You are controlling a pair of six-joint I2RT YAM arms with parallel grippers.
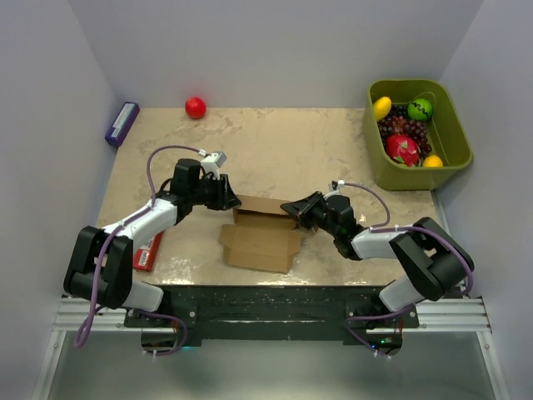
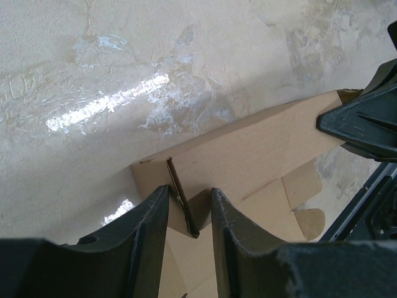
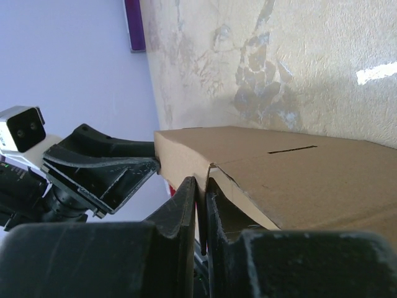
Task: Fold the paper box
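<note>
The paper box (image 1: 260, 242) is plain brown cardboard, partly folded, lying mid-table with one long wall raised. My left gripper (image 1: 229, 198) is at its left end. In the left wrist view its jaws (image 2: 189, 198) stand apart with an upright flap edge between them, close to the left finger (image 2: 152, 230); the raised wall (image 2: 260, 149) runs off to the right. My right gripper (image 1: 293, 208) is at the box's right end. In the right wrist view its jaws (image 3: 201, 183) are pinched on a thin cardboard edge of the box (image 3: 298, 174).
A green bin (image 1: 454, 142) of fruit stands at the back right. A red ball (image 1: 195, 107) and a small purple box (image 1: 122, 123) lie at the back left. A flat red box (image 1: 148, 252) lies by the left arm.
</note>
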